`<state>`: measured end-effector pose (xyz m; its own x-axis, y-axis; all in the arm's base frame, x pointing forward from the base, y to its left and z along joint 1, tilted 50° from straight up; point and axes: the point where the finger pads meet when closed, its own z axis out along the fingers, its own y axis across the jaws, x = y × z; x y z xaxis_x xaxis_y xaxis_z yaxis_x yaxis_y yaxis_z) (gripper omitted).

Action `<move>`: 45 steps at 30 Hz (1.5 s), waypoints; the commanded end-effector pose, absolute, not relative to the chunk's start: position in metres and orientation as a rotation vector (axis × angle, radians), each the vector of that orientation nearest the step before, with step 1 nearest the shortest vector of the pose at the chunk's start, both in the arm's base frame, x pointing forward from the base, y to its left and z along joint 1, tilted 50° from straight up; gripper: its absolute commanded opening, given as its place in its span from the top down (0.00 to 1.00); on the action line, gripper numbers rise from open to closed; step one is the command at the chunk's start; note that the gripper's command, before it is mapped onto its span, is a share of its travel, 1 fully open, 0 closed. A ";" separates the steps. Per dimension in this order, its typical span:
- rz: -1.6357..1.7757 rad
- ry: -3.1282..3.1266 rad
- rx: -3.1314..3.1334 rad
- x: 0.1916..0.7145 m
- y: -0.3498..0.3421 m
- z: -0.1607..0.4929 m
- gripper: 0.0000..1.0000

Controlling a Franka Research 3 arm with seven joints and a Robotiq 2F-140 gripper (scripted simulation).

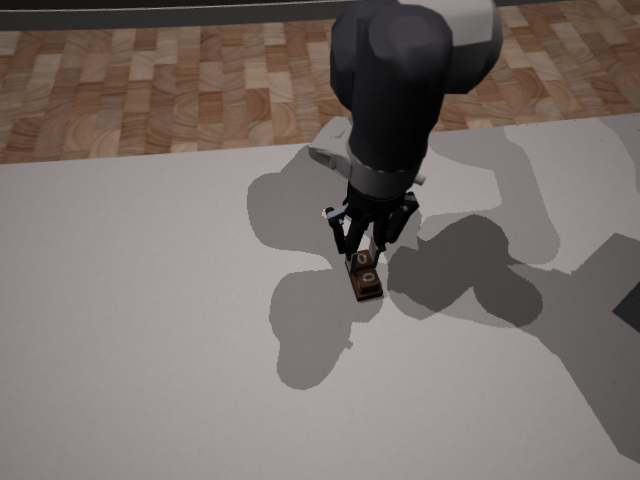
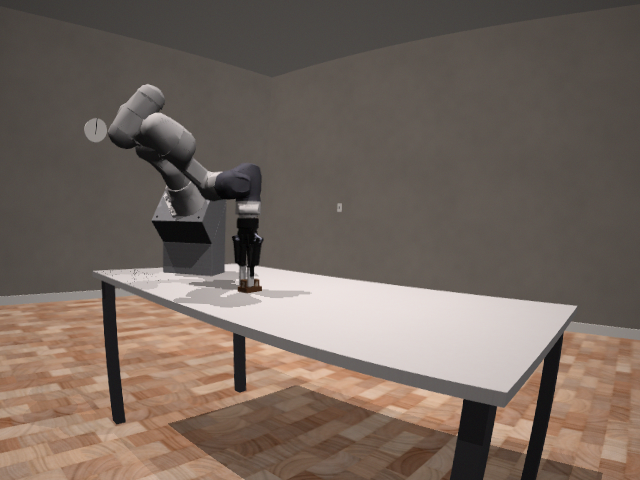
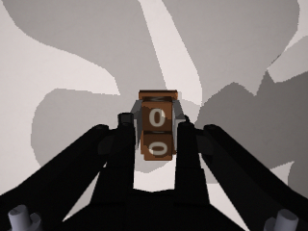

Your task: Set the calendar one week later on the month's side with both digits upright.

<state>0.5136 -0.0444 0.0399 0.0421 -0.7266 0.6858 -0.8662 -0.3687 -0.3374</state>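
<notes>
A small brown tray (image 1: 369,295) (image 2: 249,289) (image 3: 158,94) lies flat on the white table (image 1: 155,320) (image 2: 413,330). Two brown cubes stand in it side by side, and both show a white 0 on top. One cube (image 1: 368,277) (image 3: 157,117) is free. The other cube (image 1: 362,258) (image 3: 157,147) sits between my fingers. My gripper (image 1: 363,261) (image 2: 249,279) (image 3: 157,111) points straight down over the tray and is shut on that cube, one finger on each of its sides. The side with the month's name is hidden from me.
The arm's grey base block (image 2: 191,242) stands at the table's back end. A dark object (image 1: 629,308) shows at the right edge of the top view. The table's far edge (image 1: 155,152) runs behind the gripper, with the wooden floor beyond it.
</notes>
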 end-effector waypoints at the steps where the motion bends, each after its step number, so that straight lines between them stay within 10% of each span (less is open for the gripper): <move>1: 1.234 -1.656 2.137 0.515 -0.045 0.040 0.83; 45: 1.235 -1.656 2.137 0.493 -0.020 0.067 0.71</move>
<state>0.5032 -0.0297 0.0610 0.0364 -0.7159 0.6973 -0.8606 -0.3771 -0.3422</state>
